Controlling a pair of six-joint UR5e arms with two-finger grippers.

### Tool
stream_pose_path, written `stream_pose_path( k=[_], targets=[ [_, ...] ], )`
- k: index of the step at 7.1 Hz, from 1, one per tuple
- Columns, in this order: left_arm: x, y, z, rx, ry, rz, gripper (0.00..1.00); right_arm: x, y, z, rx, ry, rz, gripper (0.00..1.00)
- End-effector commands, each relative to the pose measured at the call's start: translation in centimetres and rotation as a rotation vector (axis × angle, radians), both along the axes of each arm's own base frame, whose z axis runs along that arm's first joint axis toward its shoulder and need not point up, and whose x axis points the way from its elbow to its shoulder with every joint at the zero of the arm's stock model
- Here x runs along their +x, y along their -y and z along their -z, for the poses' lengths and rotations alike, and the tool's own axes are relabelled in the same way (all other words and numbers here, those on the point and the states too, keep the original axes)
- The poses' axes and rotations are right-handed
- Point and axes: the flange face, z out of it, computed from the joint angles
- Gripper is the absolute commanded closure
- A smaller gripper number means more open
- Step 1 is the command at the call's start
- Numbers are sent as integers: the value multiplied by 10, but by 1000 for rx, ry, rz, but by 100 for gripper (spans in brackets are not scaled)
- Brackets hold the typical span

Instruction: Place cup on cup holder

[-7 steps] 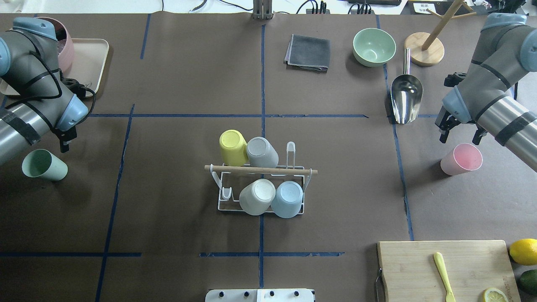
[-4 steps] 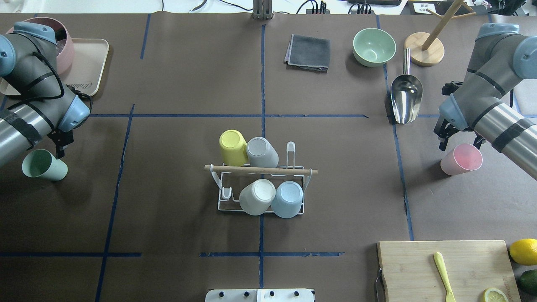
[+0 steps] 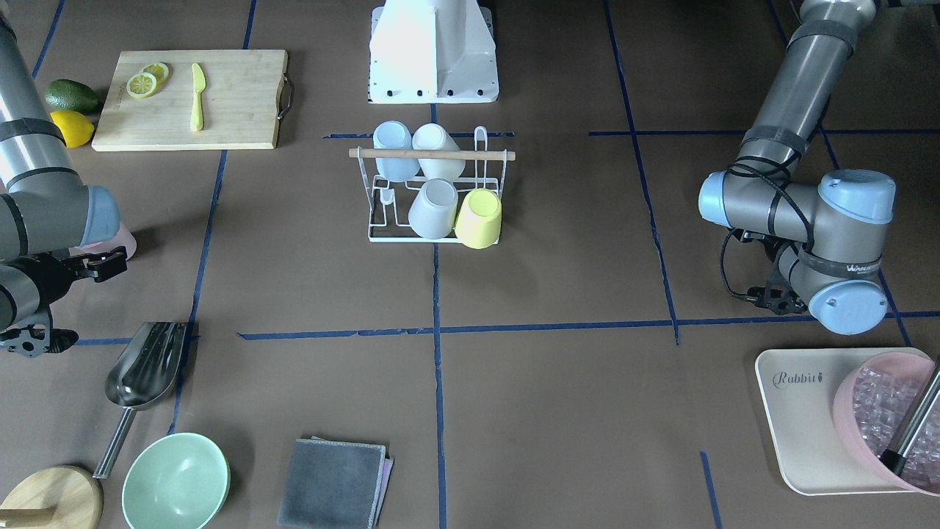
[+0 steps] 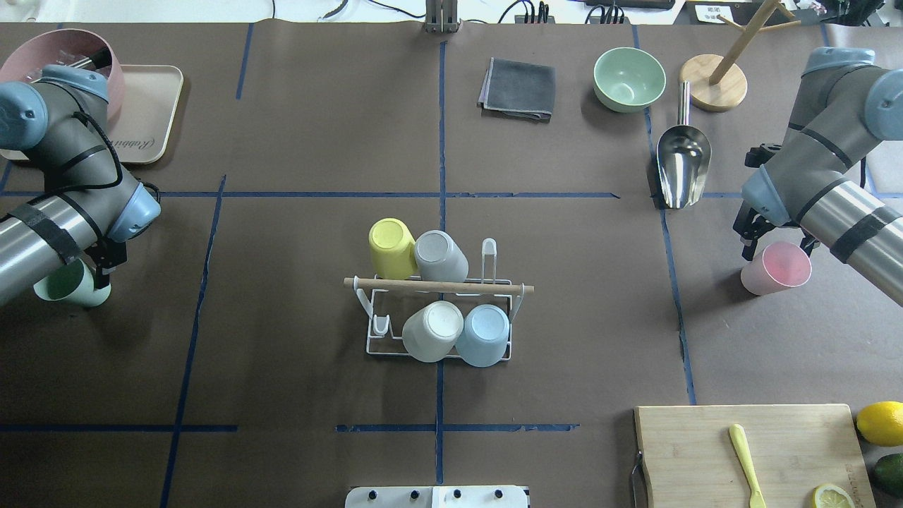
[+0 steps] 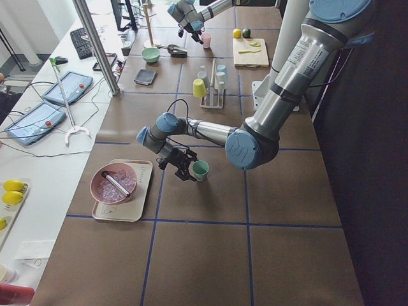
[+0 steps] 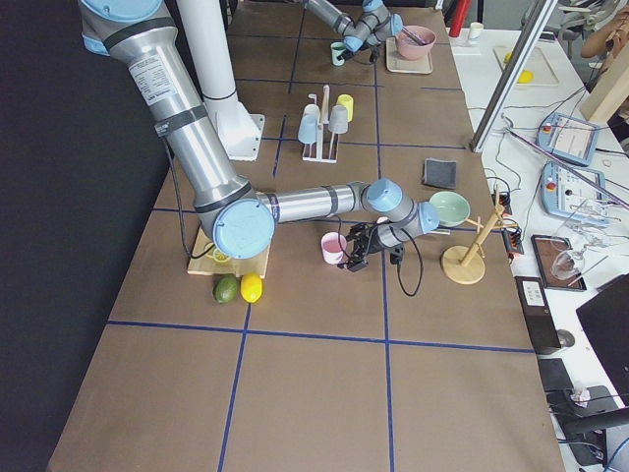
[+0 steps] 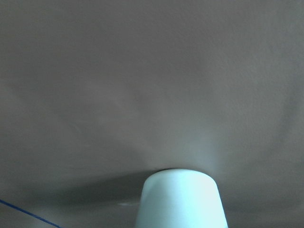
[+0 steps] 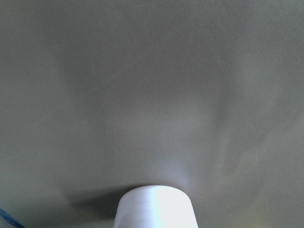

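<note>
The cup holder [image 4: 374,337], a white wire rack with a wooden rod [image 4: 437,286] across its top, stands mid-table and carries yellow, grey, white and light-blue cups. It also shows in the front view [image 3: 374,220]. A green cup [image 4: 67,286] stands at the far left, partly under my left arm. My left gripper [image 4: 88,274] is open and low at the cup, with one finger [image 4: 106,268] on the cup's right. The left wrist view shows the cup [image 7: 180,199] close below. A pink cup [image 4: 776,269] stands at the right. My right gripper [image 4: 777,245] is open just behind it.
A steel scoop [image 4: 683,166], green bowl [image 4: 628,77], wooden mug tree [image 4: 716,81] and grey cloth [image 4: 518,88] lie at the back. A cutting board [image 4: 748,451] with a knife and lemon is front right. A tray [image 4: 152,106] with a pink bowl is back left.
My left gripper has moved forward over the green cup and now covers part of it. My right gripper has closed in on the pink cup's far side. The cups have not moved.
</note>
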Motion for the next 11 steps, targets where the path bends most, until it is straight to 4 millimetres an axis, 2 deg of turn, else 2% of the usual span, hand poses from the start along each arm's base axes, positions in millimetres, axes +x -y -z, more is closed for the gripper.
stream_pose_path(
  k=[1, 4, 6, 7, 8, 9, 10, 11],
  targets=[
    [2, -5, 2, -39, 27, -7, 0, -2, 0, 1, -4, 18, -7, 0],
    [6, -15, -7, -58, 41, -22, 0, -2, -7, -7, -10, 24, -2, 0],
    [6, -21, -14, -66, 47, -28, 0, -10, -18, -15, -32, 47, 1, 0],
    [7, -21, -13, -62, 44, -32, 17, -13, -20, -15, -33, 50, 6, 0],
    [7, -21, -13, -62, 45, -33, 52, -16, -21, -15, -34, 51, 10, 0],
    [7, -20, -10, -55, 42, -33, 72, -17, -22, -15, -35, 50, 13, 0],
    [4, -17, -7, -52, 38, -26, 84, -21, -24, -15, -37, 49, 19, 2],
    [-3, -11, 5, -52, 35, -10, 92, -21, -24, -15, -44, 47, 16, 46]
  ],
)
